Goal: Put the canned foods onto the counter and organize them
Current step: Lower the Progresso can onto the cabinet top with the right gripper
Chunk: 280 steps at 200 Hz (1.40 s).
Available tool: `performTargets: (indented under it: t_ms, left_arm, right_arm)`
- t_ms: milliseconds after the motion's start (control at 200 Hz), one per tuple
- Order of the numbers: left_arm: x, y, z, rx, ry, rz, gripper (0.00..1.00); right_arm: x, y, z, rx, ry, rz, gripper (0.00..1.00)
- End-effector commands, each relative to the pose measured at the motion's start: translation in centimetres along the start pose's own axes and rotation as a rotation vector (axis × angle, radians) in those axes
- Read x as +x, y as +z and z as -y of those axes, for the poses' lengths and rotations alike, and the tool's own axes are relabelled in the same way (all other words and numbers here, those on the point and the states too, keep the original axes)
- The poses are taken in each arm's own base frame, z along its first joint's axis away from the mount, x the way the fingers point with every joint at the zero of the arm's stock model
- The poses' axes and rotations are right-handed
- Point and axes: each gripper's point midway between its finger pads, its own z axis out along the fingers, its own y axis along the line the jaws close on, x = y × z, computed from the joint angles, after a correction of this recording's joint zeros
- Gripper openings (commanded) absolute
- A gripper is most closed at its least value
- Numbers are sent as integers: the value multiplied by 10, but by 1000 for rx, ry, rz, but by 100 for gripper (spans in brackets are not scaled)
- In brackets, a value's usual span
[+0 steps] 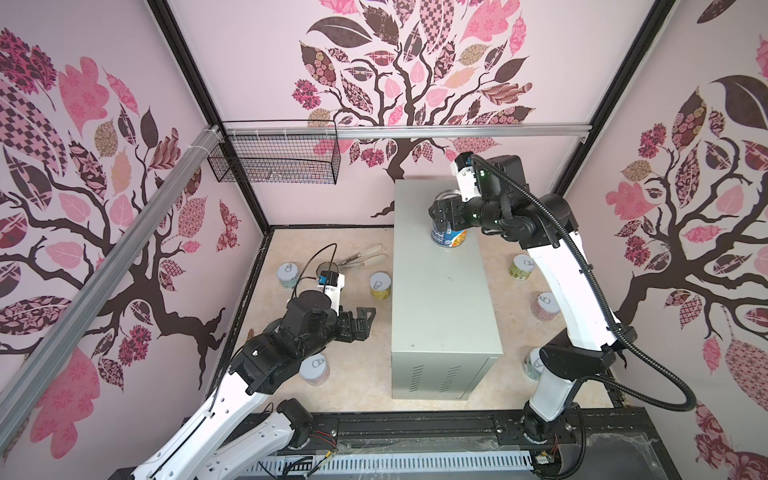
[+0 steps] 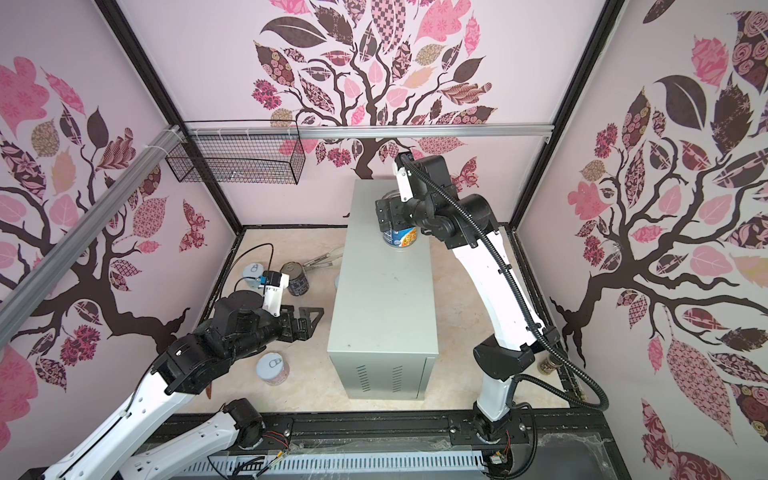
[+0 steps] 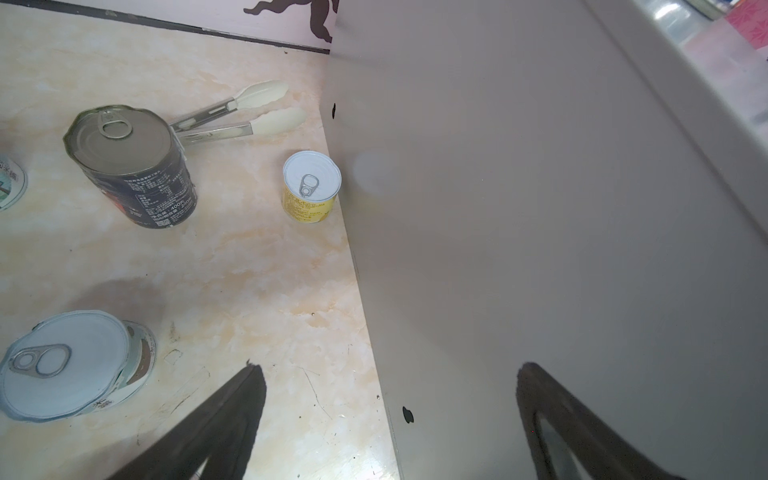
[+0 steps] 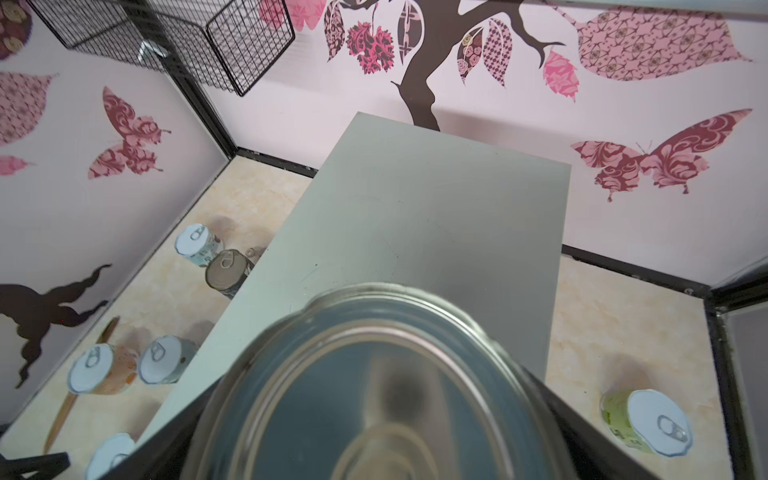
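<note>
A tall blue-labelled can (image 1: 451, 237) (image 2: 401, 237) stands upright on the far part of the counter's (image 1: 440, 311) flat top. My right gripper (image 1: 446, 212) straddles it from above, and its lid (image 4: 374, 395) fills the space between the jaws. Whether the pads press on it is hidden. My left gripper (image 1: 368, 316) (image 3: 386, 370) hangs open and empty over the floor beside the counter's left side. On the floor to the left stand a dark navy can (image 3: 133, 166), a yellow can (image 1: 380, 285) (image 3: 311, 187) and four pale-lidded cans (image 1: 288, 275) (image 1: 315, 370). Three short cans (image 1: 523, 267) (image 1: 545, 305) (image 1: 534, 363) stand on the right.
Metal tongs with cream tips (image 1: 365, 255) (image 3: 249, 116) lie on the beige floor behind the navy can. A black wire basket (image 1: 274, 158) hangs on the back wall at the left. Patterned walls close in three sides.
</note>
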Motion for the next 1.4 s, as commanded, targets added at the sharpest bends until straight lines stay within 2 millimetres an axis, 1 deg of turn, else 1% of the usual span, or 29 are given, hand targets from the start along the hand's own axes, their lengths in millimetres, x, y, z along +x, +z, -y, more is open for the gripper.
performTargets:
  t_ms: [0,120,255,340,360,365,370,390,525,610,725,790,875,980,1135,1220,1335,1395]
  left_arm:
    - [-10,-5,3,7,15,32,98]
    - [-12,-7,4,6,16,35,98]
    - [-17,-14,3,-2,18,47,98]
    - [-20,-18,2,-12,21,59,98]
    - [-21,-19,1,-13,21,61,98]
    - [-21,-20,1,-13,21,63,98]
    - [-21,-20,1,-15,20,63,98]
    - [-22,-21,1,-17,18,66,98]
    - [-26,-29,0,-19,-4,86,98]
    - [-27,-35,0,-10,-14,101,98]
    - [-28,-40,-2,-11,-24,122,98]
    - [-29,-41,-3,-5,-33,142,98]
    - [-29,-41,-1,8,-39,151,98]
    - [-28,-39,-1,13,-38,147,98]
    - [-28,-34,-1,4,-27,145,98]
    - [-29,-32,-2,-6,-22,151,98]
    - [-32,-29,0,-1,-16,155,98]
    - [-33,-28,1,4,-10,155,98]
  right_arm:
    - [-14,-11,-5,-23,-5,59,100]
    - [-20,-22,-5,-32,-5,91,100]
    - [-27,-44,-5,-51,-1,159,100]
    - [-26,-57,-6,-75,3,207,100]
    - [-30,-64,-7,-85,7,233,100]
    - [-26,-62,-7,-87,7,226,100]
    - [-29,-66,-8,-92,11,240,100]
    - [-28,-68,-9,-103,14,251,100]
    - [-16,-85,-13,-159,21,311,100]
    - [-6,-91,-12,-174,22,337,100]
    - [10,-95,-14,-208,3,367,100]
    - [19,-94,-16,-230,-4,383,100]
    - [26,-91,-15,-248,-3,399,100]
    - [31,-79,-13,-261,3,395,100]
    - [32,-58,-14,-266,2,378,100]
    - [30,-48,-9,-268,15,376,100]
    - [27,-35,0,-278,40,374,100]
    - [27,-30,2,-276,37,375,99]
